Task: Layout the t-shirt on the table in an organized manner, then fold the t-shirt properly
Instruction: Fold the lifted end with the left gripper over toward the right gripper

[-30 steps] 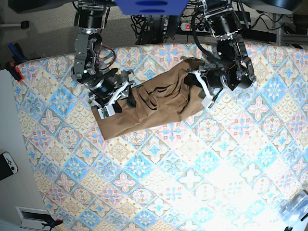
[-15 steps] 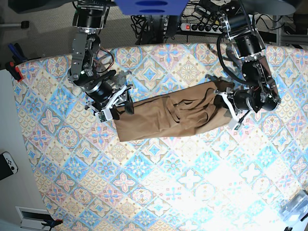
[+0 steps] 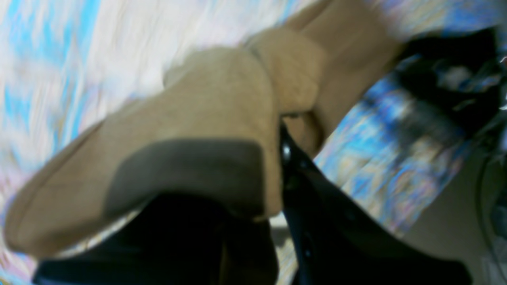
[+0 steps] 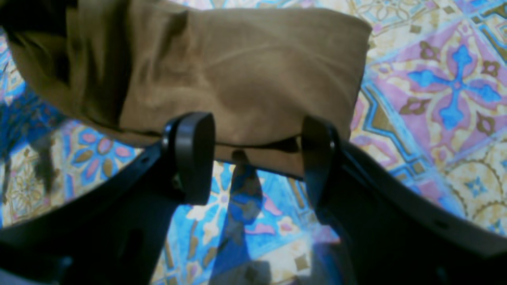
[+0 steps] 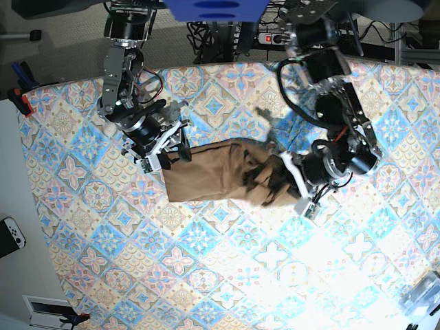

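1. Tan-brown cloth is clamped in the left claw (image 3: 273, 158): its jaws are drawn together on a bunched fold of the t-shirt (image 5: 220, 179), which drapes over one finger in the left wrist view. That view is blurred, so the exact edge gripped cannot be told.
2. Right claw (image 4: 257, 158): jaws stand apart, empty, straddling the nearest edge of the cloth without clamping it, with the table showing between the two pads.
3. Position of the t-shirt: the part towards the right claw lies flattish on the table (image 5: 206, 261); the left claw holds the other end lifted above it. The end by the right claw is fairly smooth; the end at the left claw is bunched into dark folds.
4. Handling judgement: the cloth appears light, soft and limp. It will sag, bunch and drag behind any single grip point, and will hold no shape of its own. Breakage is not a concern.
5. Recommended hold: pinch at a hem corner or shoulder seam, through a single layer where possible. Use both claws well apart along one edge so the fabric spreads under tension.
6. Status judgement: layout is incomplete; sleeves and collar are not distinguishable, and folding has not properly begun.
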You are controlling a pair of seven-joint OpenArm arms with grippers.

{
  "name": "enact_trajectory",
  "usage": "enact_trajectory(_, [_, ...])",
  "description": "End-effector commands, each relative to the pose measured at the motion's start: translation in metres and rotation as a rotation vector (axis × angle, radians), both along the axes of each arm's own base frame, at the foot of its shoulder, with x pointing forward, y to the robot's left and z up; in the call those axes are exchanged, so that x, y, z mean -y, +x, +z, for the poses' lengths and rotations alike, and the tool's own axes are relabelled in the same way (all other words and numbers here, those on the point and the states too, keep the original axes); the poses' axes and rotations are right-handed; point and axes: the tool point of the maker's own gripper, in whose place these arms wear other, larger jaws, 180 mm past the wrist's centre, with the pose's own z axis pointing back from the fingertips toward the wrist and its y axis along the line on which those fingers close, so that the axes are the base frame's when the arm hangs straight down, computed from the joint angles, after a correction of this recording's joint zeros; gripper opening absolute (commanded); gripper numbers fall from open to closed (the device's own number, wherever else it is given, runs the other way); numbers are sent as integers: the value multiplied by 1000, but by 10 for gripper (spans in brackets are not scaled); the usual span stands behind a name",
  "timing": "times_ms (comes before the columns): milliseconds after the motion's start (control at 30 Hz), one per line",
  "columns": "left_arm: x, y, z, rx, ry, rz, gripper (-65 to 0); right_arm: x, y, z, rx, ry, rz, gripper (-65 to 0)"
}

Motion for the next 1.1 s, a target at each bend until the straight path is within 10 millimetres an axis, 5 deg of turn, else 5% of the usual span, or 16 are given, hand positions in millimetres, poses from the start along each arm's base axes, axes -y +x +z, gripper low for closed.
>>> enact_trajectory(0, [5, 5, 21, 60, -20, 9, -650, -1, 8, 13, 47, 23, -2, -313])
enact_trajectory(400, [81, -6, 26, -124, -173, -11, -650, 1, 5, 4, 22, 27, -8, -315])
enact_trajectory(667, [101, -8, 23, -205, -224, -1, -650, -1, 4, 4, 20, 28, -2, -315])
enact_trajectory(967, [120, 5, -12, -368, -241, -30, -650, -1, -7, -5, -9, 28, -3, -315])
enact_trajectory(1067, [133, -2, -12, -371, -219, -78, -523, 0, -7, -6, -11, 27, -7, -315])
